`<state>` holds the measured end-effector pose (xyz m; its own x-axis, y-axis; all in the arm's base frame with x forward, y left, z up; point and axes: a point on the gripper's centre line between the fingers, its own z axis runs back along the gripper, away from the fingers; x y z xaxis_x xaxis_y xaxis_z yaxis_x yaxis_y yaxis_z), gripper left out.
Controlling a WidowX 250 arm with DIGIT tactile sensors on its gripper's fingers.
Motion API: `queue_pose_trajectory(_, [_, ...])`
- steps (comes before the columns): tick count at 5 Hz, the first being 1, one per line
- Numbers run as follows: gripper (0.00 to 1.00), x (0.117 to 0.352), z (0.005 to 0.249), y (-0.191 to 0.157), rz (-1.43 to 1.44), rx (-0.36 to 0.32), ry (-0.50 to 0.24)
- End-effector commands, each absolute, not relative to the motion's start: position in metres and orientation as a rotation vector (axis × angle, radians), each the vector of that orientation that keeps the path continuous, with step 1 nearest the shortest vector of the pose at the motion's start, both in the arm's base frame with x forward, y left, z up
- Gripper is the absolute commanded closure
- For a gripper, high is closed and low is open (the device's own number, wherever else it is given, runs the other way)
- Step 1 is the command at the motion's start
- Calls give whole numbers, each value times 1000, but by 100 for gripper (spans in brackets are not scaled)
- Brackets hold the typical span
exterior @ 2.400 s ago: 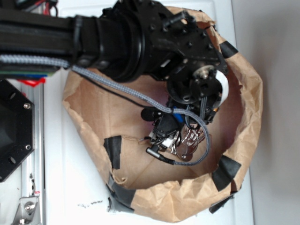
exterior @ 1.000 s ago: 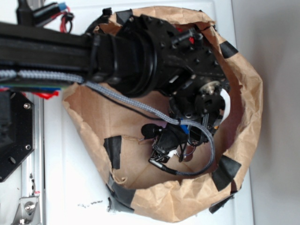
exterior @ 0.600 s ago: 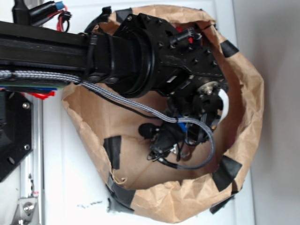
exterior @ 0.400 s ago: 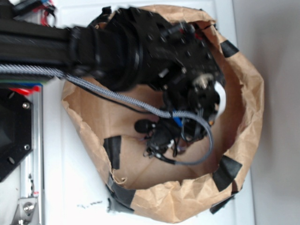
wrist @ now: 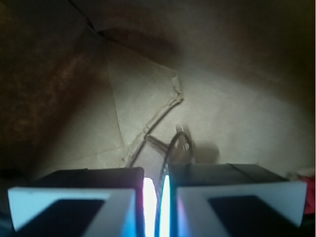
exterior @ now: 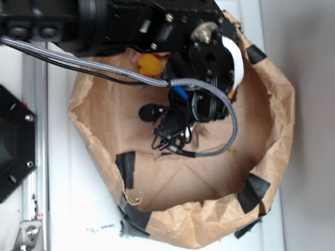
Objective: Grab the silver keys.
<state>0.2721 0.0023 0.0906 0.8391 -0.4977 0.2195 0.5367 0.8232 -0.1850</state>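
Wrist: silver keys between gripper fingers.

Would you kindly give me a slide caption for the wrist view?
Gripper nearly closed on the wire ring of the silver keys, hanging above the brown paper floor.

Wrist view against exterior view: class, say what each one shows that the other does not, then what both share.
Only the wrist view shows the gripper closed to a narrow slit on the thin wire ring of the silver keys, which hang just above the creased floor.

Only the exterior view shows the whole brown paper bag with its black tape patches, the robot arm, a braided grey cable and a yellow object under the arm.

Both show the bag's brown paper interior.
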Motion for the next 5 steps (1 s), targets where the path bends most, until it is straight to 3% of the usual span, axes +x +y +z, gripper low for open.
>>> queue_pose_trajectory(1, [100,248,151,8,-402,-91,-186])
queue_pose_trajectory(2, [100,235,161,-2,-338,3,-172])
queue_pose_trajectory(3, [100,236,157,-6,-266,-21,-97])
queue_pose_trajectory(4, [100,245,147,-10,-233,-58,-122])
queue_pose_trajectory(5, [100,249,138,-16,-211,-39,-117])
